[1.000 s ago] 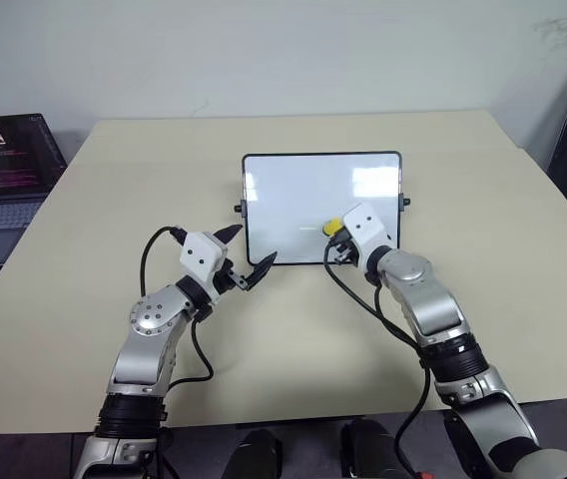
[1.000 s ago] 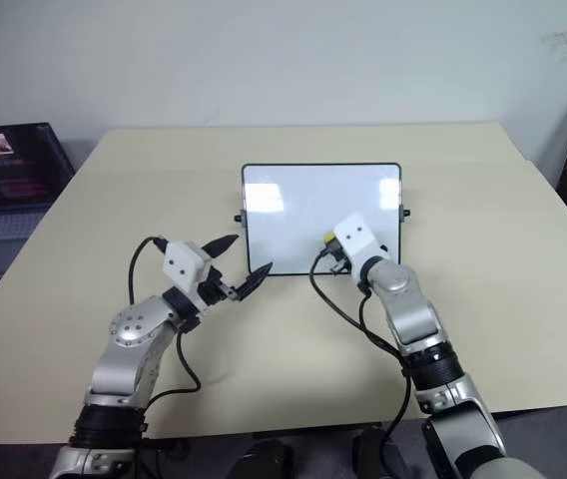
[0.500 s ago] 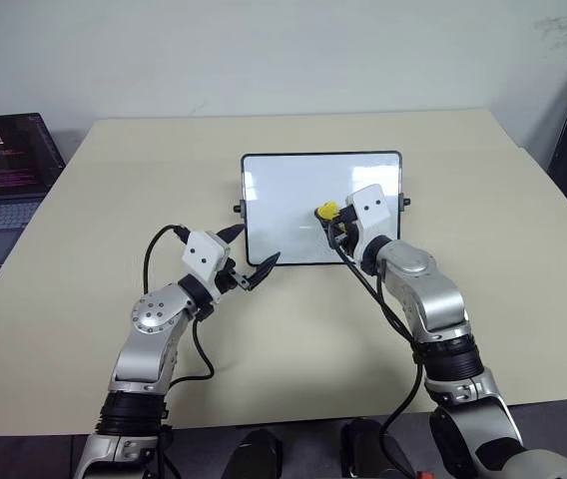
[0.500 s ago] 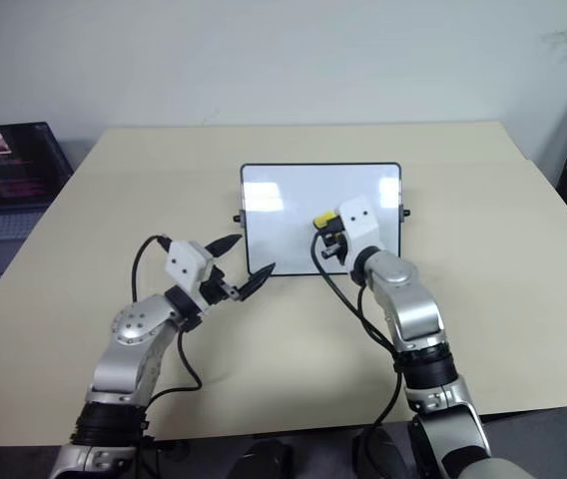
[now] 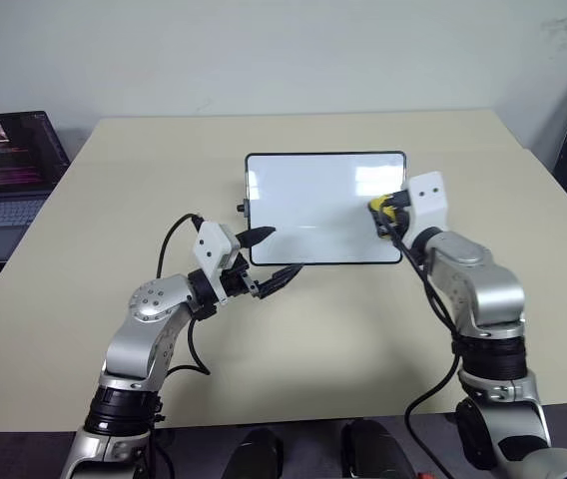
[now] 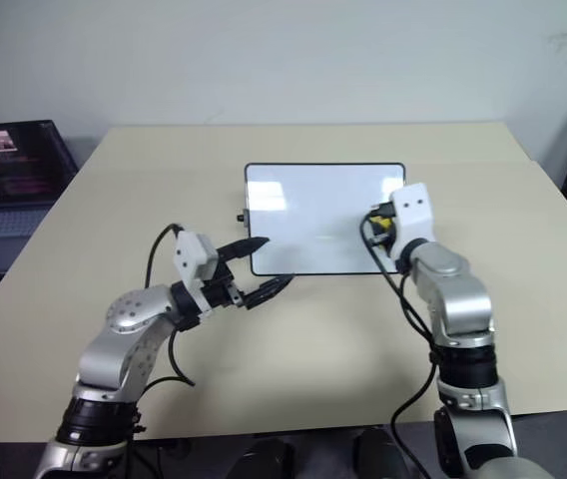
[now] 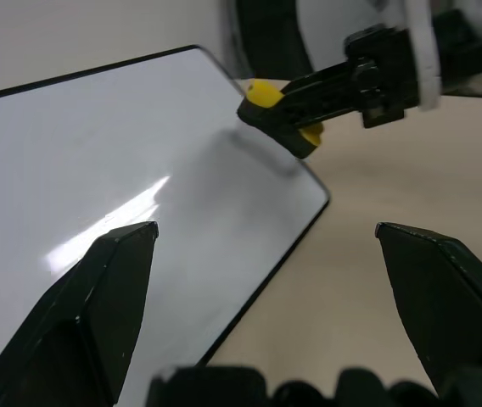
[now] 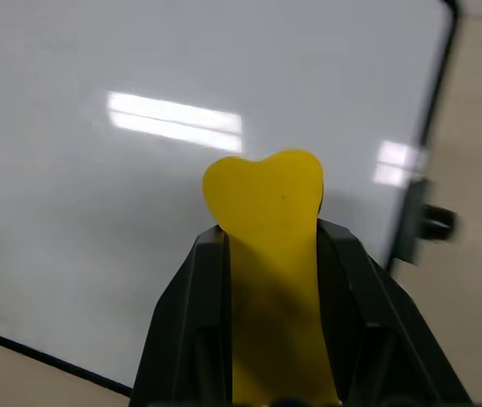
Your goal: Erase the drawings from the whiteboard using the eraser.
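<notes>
Clamped in my right gripper (image 5: 381, 208), the yellow eraser (image 5: 377, 204) sits over the whiteboard's (image 5: 313, 205) right edge on the table (image 5: 293, 349). Left wrist view: my left gripper (image 7: 266, 246) spreads wide before the board's corner. Right wrist view: eraser squeezed between both fingers (image 8: 192, 288), above blank white.

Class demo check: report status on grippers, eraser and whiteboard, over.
Right gripper shut on eraser, over whiteboard right edge. Left gripper open at board's near-left corner. No marks visible. Nothing obstructing.
</notes>
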Motion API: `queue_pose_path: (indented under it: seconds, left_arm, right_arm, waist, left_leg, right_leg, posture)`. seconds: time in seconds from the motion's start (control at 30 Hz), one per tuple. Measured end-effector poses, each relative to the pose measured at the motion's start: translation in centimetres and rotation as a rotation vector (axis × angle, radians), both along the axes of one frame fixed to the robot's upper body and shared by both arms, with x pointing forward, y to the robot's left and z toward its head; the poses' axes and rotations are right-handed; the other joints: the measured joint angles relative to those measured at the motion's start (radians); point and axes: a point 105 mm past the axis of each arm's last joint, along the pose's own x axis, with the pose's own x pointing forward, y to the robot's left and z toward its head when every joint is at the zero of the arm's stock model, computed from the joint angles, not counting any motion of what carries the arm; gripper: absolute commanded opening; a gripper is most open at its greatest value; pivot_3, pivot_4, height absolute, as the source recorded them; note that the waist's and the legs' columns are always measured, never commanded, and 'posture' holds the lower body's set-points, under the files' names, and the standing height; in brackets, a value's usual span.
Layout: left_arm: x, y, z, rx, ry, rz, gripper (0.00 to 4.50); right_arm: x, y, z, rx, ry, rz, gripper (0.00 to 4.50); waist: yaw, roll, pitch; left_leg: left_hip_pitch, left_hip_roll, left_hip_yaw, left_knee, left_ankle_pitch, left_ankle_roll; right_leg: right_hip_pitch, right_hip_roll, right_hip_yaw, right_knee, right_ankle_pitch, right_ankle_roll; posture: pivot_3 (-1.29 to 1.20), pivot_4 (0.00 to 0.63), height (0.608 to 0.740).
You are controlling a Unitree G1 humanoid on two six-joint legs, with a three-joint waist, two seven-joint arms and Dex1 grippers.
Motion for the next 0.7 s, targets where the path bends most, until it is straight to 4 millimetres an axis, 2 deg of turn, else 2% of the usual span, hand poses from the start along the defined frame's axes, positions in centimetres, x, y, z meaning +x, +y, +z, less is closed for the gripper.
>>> queue_pose_path:
  seconds: [0.17, 0.3, 0.43, 0.6, 0.7]
  left_arm:
    - [-1.5, -1.9, 1.5, 0.024, 0.037, -0.225, 4.5]
    - [-2.7, -2.7, 0.6, 0.09, 0.099, -0.374, 4.5]
    - [-2.7, -2.5, -0.8, 0.117, 0.163, -0.421, 4.5]
    - [-1.8, -2.4, -1.0, 0.147, 0.142, -0.424, 4.5]
    - [-1.6, -2.3, -1.1, 0.169, 0.123, -0.43, 4.5]
  right_arm:
    - [-0.8, -3.0, -0.1, -0.014, 0.066, -0.121, 0.99]
    - [-1.7, -4.1, -1.3, -0.006, 0.147, -0.18, 0.99]
    - [-2.6, -5.6, -2.4, 0.019, 0.227, -0.248, 0.99]
    - [-4.1, -7.4, -4.0, 0.025, 0.334, -0.29, 0.99]
    - [-4.5, -8.5, -3.9, 0.011, 0.354, -0.298, 0.99]
  waist:
    - [-0.005, 0.0, 0.0]
    - [-0.005, 0.001, 0.0]
    - [-0.002, 0.001, 0.0]
    - [0.0, 0.001, 0.001]
    - [-0.001, 0.001, 0.001]
  left_leg:
    - [0.001, 0.0, 0.001, 0.0, 0.0, 0.0]
    - [0.001, 0.0, 0.002, 0.0, 0.0, 0.0]
    - [0.0, 0.0, 0.001, 0.0, 0.0, 0.0]
    - [0.0, 0.0, 0.001, 0.0, 0.0, 0.001]
    - [0.0, 0.0, 0.001, 0.0, 0.0, 0.001]
  right_leg:
    - [0.0, 0.002, 0.001, 0.0, 0.0, 0.0]
    - [0.0, 0.002, 0.002, 0.0, 0.0, 0.0]
    - [0.0, 0.002, 0.001, 0.0, 0.0, 0.0]
    - [0.0, 0.002, 0.001, 0.0, 0.0, 0.0]
    - [0.0, 0.002, 0.001, 0.0, -0.001, 0.001]
  posture:
    - [0.0, 0.15, 0.74]
    - [0.0, 0.15, 0.74]
    - [0.0, 0.15, 0.74]
    - [0.0, 0.15, 0.74]
    - [0.0, 0.15, 0.74]
